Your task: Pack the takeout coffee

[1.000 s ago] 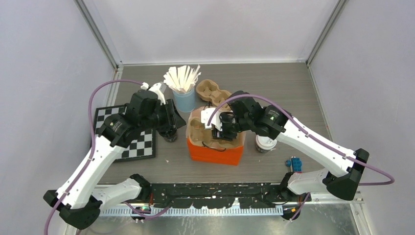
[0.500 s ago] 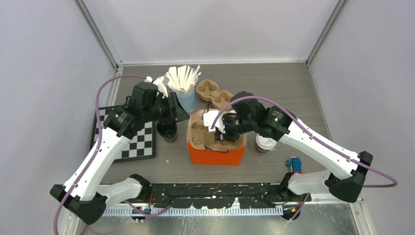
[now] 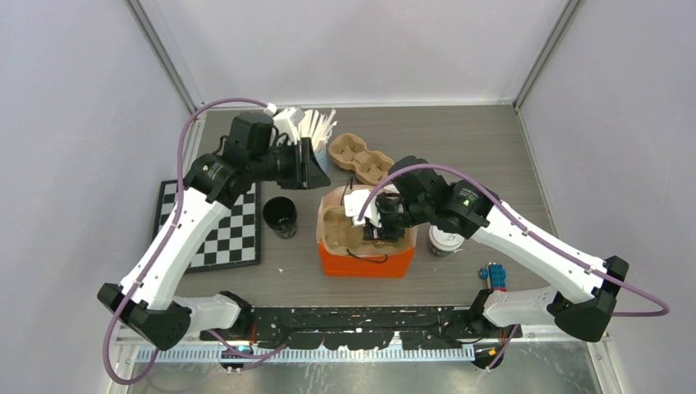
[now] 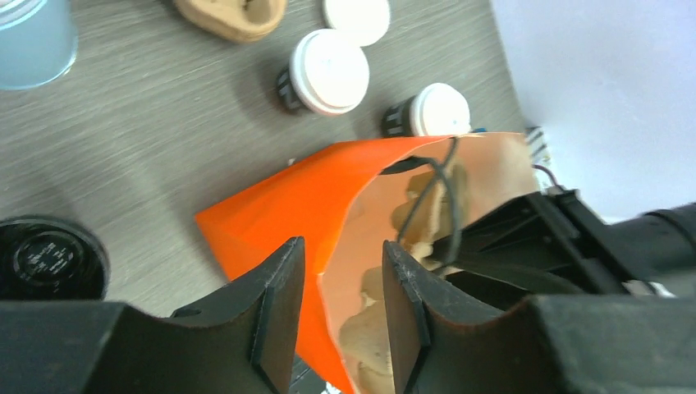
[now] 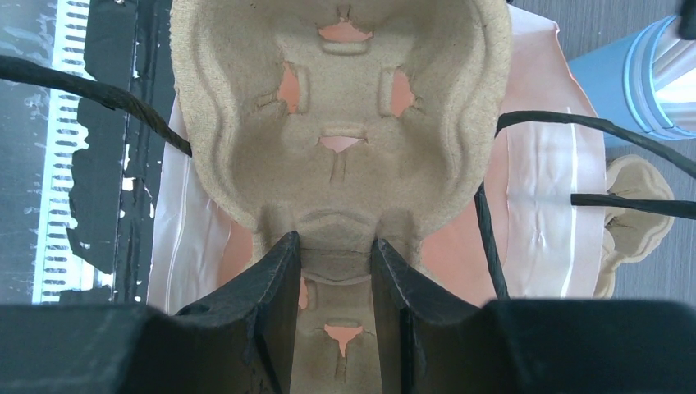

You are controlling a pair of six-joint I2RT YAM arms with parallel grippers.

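The orange bag (image 3: 386, 264) stands open at the table's middle; it also shows in the left wrist view (image 4: 287, 197). A brown cardboard cup tray (image 3: 343, 226) sits in its mouth. My right gripper (image 3: 382, 223) is shut on the tray's middle ridge (image 5: 341, 107), as its wrist view (image 5: 335, 246) shows. One takeout coffee (image 3: 446, 240) with a white lid stands right of the bag. The left wrist view shows two lidded coffees (image 4: 328, 70) (image 4: 435, 111) beyond the bag. My left gripper (image 3: 316, 168) is open and empty, raised above the bag's left rim (image 4: 343, 246).
A dark lidless cup (image 3: 280, 215) stands left of the bag beside a checkerboard (image 3: 217, 226). A light-blue cup of white sticks (image 3: 316, 131) and a second cardboard tray (image 3: 359, 158) stand behind. A loose white lid (image 4: 357, 16) lies by the coffees. A small blue object (image 3: 493, 275) lies front right.
My left gripper has risen and moved back from the bag's left side toward the light-blue cup. My right gripper still holds the tray in the bag, shifted slightly right.
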